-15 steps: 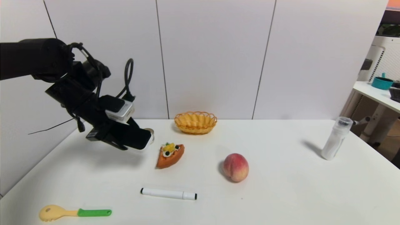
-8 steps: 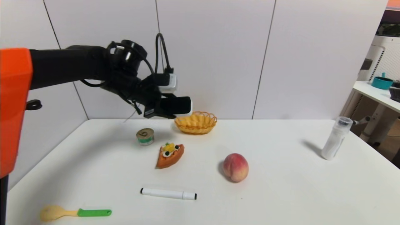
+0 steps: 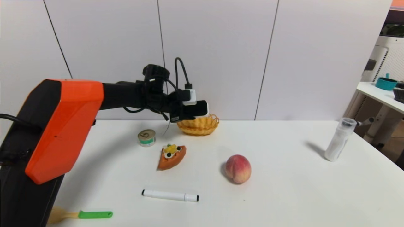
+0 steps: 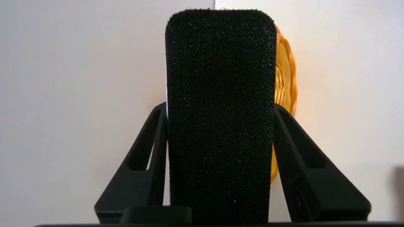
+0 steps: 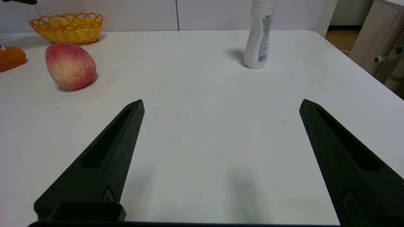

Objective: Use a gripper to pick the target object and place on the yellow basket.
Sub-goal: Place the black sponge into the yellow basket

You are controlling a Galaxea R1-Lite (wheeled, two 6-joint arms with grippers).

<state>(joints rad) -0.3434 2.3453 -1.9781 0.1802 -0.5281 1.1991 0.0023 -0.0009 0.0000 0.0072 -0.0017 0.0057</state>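
Smartphone-like slab (image 3: 196,109), the target object, is held in the left gripper (image 3: 189,112), just above the near-left rim of the yellow basket (image 3: 202,126). In the left wrist view the two black fingers (image 4: 300,164) are seen pressed against both long edges of the slab (image 4: 221,119), so the jaws are closed on it and nothing else is held. The slab is not yet inside the basket; it is judged that the carrying step is almost finished and that the release is left.

Several things could go wrong from here. If the jaws are opened too early, the slab could be dropped on the rim and could slide onto the table (image 3: 284,189) on the side of the basket where the small tin can (image 3: 146,138) stands. If the slab is lowered too far on its edge, the light basket could be pushed or tipped. The slab is nearly as long as the basket is wide, so a poor alignment could leave it leaning over the rim.

The head view shows how high the slab hangs over the basket, which is hidden in the left wrist view, where only a strip of the basket (image 4: 285,82) is visible behind the slab. The grip on the edges is shown clearly only by the left wrist view. The right gripper (image 5: 221,107) is shown only by its own camera: it is parked well apart from the basket (image 5: 68,28), with its jaws wide open and empty.
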